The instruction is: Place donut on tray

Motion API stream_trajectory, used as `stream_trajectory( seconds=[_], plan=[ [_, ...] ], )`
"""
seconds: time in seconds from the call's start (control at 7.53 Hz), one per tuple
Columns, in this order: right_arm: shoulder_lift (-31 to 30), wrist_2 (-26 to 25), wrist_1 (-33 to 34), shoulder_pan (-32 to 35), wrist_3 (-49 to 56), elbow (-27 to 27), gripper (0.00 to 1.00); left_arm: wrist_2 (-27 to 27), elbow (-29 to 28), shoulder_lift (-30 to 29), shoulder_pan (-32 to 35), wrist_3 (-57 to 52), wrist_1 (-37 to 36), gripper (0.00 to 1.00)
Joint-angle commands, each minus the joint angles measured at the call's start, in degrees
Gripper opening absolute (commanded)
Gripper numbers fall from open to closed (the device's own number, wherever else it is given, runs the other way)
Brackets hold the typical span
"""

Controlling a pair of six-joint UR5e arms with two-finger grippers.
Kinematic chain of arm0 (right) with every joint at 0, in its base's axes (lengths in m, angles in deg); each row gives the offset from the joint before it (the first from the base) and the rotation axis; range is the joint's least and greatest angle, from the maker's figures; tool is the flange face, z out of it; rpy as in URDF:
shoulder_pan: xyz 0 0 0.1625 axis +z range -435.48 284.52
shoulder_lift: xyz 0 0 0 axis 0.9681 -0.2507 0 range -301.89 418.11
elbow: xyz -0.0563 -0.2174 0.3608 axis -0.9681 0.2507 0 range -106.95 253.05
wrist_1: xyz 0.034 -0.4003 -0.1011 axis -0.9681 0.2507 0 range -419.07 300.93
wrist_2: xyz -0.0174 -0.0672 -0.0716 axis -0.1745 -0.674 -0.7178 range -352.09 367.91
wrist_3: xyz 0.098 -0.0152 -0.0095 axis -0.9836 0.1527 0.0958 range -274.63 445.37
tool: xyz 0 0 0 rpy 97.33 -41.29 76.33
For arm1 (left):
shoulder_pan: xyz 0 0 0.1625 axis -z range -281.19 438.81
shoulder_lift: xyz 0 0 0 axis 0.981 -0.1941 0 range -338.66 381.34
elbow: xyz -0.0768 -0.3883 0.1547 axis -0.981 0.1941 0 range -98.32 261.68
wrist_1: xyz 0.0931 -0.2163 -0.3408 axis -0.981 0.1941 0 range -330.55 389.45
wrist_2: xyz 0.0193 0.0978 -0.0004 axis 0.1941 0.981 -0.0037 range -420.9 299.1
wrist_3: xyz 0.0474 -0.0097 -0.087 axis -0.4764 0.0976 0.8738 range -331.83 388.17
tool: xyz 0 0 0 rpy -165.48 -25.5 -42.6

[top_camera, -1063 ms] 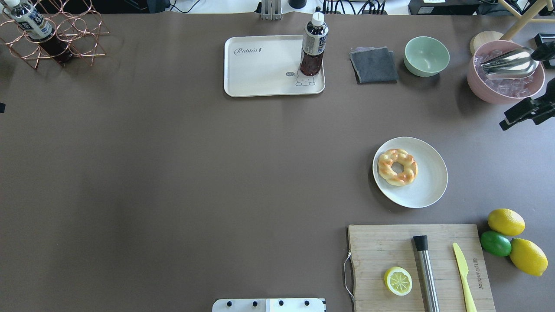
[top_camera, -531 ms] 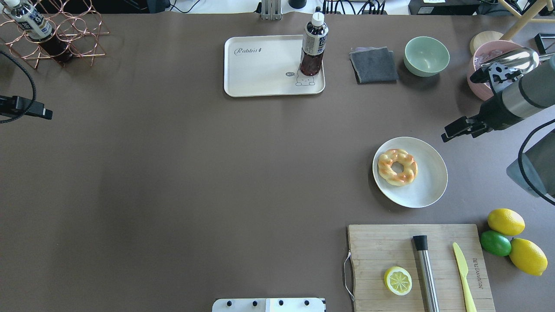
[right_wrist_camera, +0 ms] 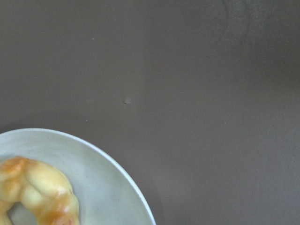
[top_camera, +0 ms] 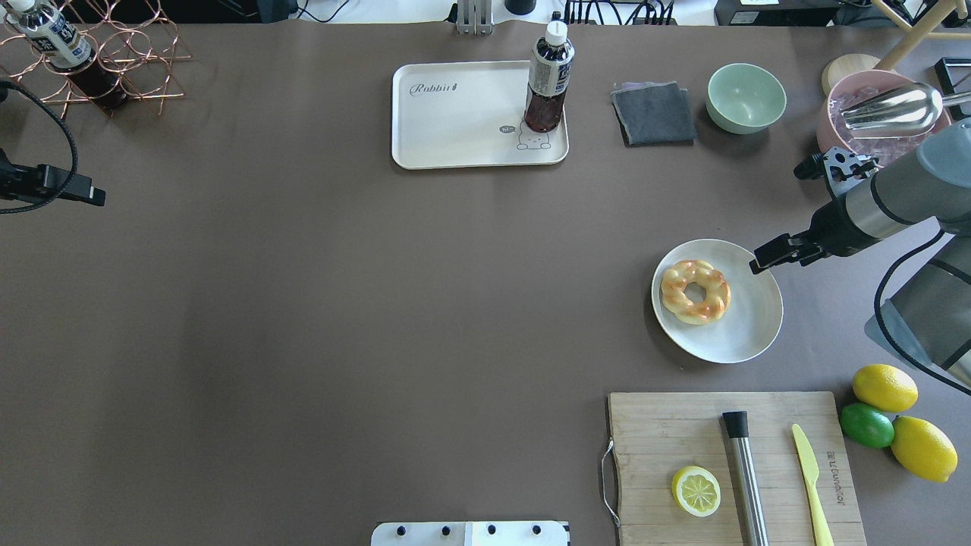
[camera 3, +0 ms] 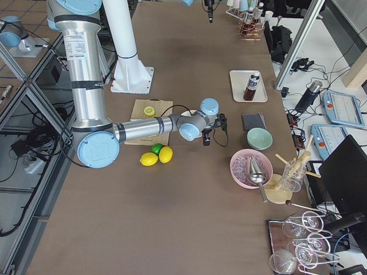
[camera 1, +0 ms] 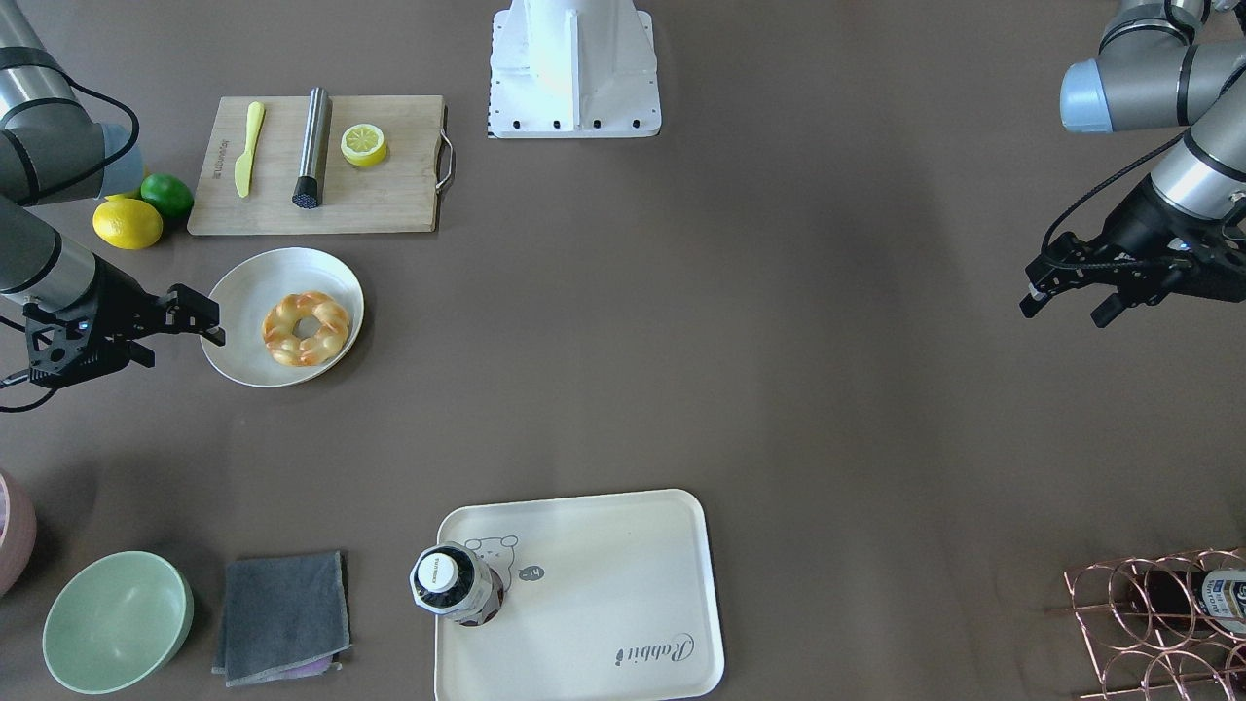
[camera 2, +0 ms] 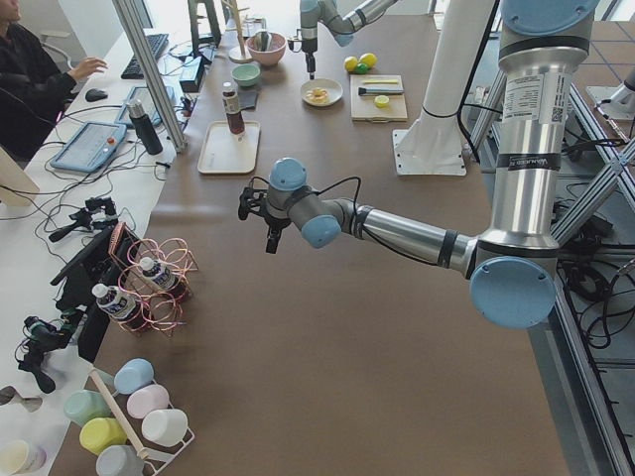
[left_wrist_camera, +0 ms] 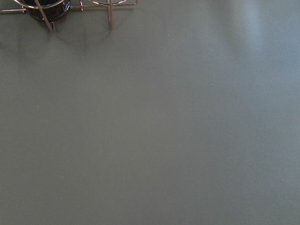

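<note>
The donut point(top_camera: 696, 292) is a braided golden ring lying on the left part of a round white plate point(top_camera: 747, 326); it also shows in the front view point(camera 1: 306, 329) and at the lower left of the right wrist view point(right_wrist_camera: 35, 187). The cream tray point(top_camera: 455, 121) with "Rabbit" script sits at the table's far middle. My right gripper point(camera 1: 183, 350) hovers open and empty above the plate's far right rim, beside the donut and not touching it. My left gripper point(camera 1: 1063, 313) hovers open and empty over bare table at the far left.
A dark bottle point(top_camera: 548, 80) stands on the tray's right corner. A grey cloth point(top_camera: 654, 114), green bowl point(top_camera: 746, 97) and pink ice bowl point(top_camera: 838, 140) lie at the far right. A cutting board point(top_camera: 667, 432) with lemon half point(top_camera: 696, 491), muddler and knife is near right. A wire rack point(top_camera: 114, 68) is far left.
My right arm has come in from the right edge and moved left and nearer, up to the plate's rim. My left gripper has edged in from the left. The donut has not moved.
</note>
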Motion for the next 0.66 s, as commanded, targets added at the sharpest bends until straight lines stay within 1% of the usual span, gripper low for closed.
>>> stream_trajectory(
  seconds=[0.0, 0.13, 0.27, 0.4, 0.53],
  plan=[
    [0.3, 0.0, -0.3, -1.6, 0.0, 0.2, 0.7, 0.0, -0.1, -0.8, -0.3, 1.6, 0.0, 0.98],
    [0.3, 0.0, -0.3, -2.0, 0.0, 0.1, 0.43, -0.1, 0.0, -0.8, -0.4, 1.6, -0.2, 0.98],
    [0.3, -0.1, -0.3, -2.2, 0.1, 0.1, 0.19, -0.1, -0.1, -0.8, -0.4, 1.6, -0.2, 0.98],
    [0.3, -0.2, -0.3, -2.5, 0.3, 0.2, 0.04, -0.2, -0.2, -0.8, -0.4, 1.6, -0.2, 0.98],
    [-0.1, -0.2, -0.3, -2.5, 0.2, 0.2, 0.0, -0.2, -0.2, -0.8, -0.4, 1.6, -0.2, 0.98]
  ],
)
